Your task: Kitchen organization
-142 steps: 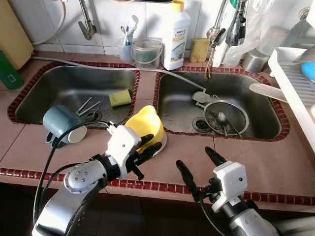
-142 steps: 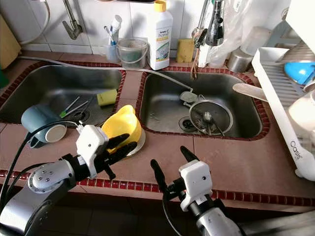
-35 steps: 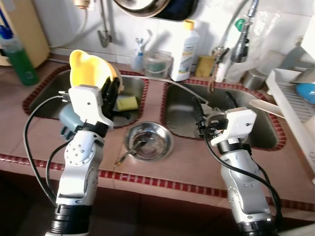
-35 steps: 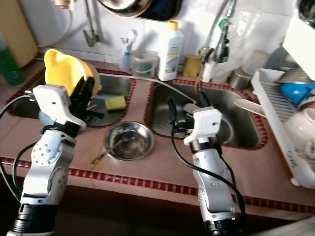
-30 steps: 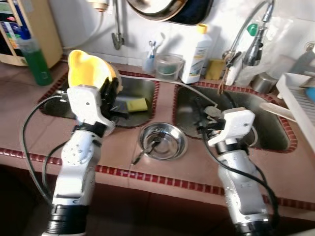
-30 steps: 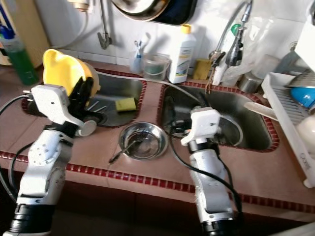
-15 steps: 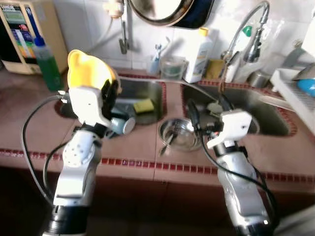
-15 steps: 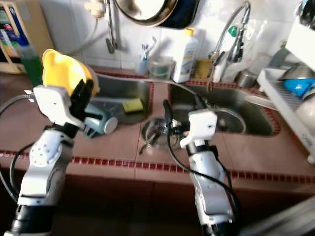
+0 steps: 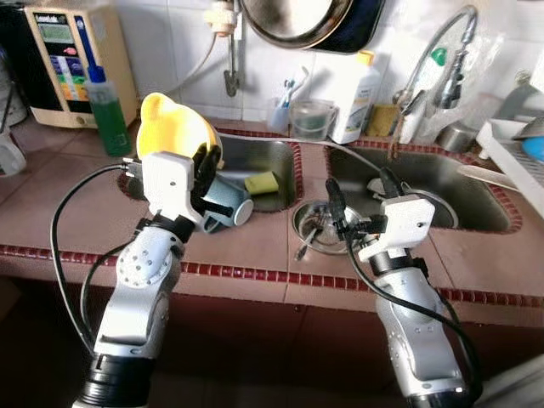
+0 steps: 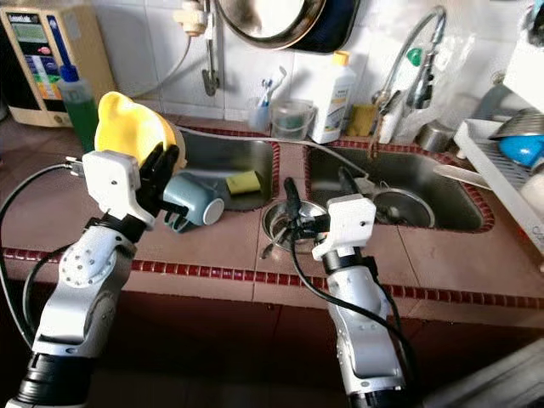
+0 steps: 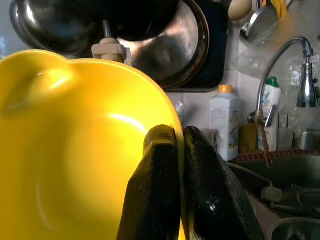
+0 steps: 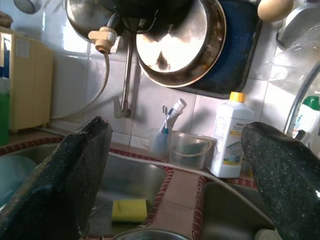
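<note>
My left gripper point(image 9: 204, 163) is raised above the counter and shut on the rim of a yellow bowl point(image 9: 172, 127), which stands tilted on edge. In the left wrist view both fingers point(image 11: 160, 165) pinch the bowl's point(image 11: 70, 150) rim. Just beyond that hand, a blue mug point(image 9: 226, 204) lies on its side by the left sink point(image 9: 255, 157). My right gripper point(image 9: 359, 187) is open and holds nothing, hovering over a steel bowl point(image 9: 309, 223) with a utensil in it on the strip between the sinks. Its two fingers point(image 12: 75, 175) are spread wide in the right wrist view.
A yellow sponge point(image 9: 262, 182) lies in the left sink. A white detergent bottle point(image 9: 351, 87), a cup of brushes point(image 9: 280, 109) and a faucet point(image 9: 442, 51) line the back wall. A green bottle point(image 9: 104, 106) stands at the left, a dish rack point(image 9: 514, 144) at the right.
The whole picture has shifted, so the camera has moved. The left gripper still holds the yellow bowl up. The right gripper stays open near the steel bowl.
</note>
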{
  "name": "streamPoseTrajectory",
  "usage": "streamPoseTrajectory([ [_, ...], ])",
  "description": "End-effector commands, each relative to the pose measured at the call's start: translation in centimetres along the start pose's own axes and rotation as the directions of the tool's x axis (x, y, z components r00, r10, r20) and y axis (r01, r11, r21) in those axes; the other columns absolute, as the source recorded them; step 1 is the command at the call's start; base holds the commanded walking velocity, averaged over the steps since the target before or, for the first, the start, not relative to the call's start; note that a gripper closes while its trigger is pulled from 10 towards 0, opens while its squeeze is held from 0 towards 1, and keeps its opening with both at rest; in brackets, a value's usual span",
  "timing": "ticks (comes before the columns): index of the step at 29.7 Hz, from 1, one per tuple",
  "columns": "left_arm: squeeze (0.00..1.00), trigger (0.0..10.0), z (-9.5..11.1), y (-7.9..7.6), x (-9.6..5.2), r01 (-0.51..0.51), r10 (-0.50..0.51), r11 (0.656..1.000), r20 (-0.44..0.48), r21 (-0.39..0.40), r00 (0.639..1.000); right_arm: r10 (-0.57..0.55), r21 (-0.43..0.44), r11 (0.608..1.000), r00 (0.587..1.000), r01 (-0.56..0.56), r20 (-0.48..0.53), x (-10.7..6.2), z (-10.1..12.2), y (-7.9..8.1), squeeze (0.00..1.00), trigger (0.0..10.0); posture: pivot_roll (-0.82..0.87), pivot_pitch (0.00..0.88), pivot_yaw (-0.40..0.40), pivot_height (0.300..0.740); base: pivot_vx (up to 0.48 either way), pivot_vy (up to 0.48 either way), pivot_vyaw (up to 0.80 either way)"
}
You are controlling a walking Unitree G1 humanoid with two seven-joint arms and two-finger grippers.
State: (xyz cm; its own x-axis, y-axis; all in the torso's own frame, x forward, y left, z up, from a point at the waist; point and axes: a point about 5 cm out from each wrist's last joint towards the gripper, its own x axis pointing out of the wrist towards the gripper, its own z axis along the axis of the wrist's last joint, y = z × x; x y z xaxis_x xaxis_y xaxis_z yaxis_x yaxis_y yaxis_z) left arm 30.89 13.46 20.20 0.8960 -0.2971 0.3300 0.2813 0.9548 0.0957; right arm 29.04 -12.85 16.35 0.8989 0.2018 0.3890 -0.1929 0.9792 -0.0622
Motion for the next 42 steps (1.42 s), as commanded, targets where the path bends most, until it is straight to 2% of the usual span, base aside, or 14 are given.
streamPoseTrajectory([
  [1,0.00,10.0,0.49,-0.36,0.18,0.023,-0.023,1.000,0.013,0.012,1.000,0.003,-0.013,1.000,1.000,-0.003,0.008,-0.08,0.33,-0.20,0.00,10.0,-0.13,0.017,-0.025,0.740,0.000,0.000,0.00],
  [42,0.00,10.0,0.42,-0.67,0.23,0.036,-0.036,0.999,-0.004,0.010,0.999,0.048,0.003,0.999,0.999,-0.048,-0.011,-0.59,0.18,0.48,0.00,10.0,-0.13,0.019,-0.030,0.740,0.000,0.000,0.00],
])
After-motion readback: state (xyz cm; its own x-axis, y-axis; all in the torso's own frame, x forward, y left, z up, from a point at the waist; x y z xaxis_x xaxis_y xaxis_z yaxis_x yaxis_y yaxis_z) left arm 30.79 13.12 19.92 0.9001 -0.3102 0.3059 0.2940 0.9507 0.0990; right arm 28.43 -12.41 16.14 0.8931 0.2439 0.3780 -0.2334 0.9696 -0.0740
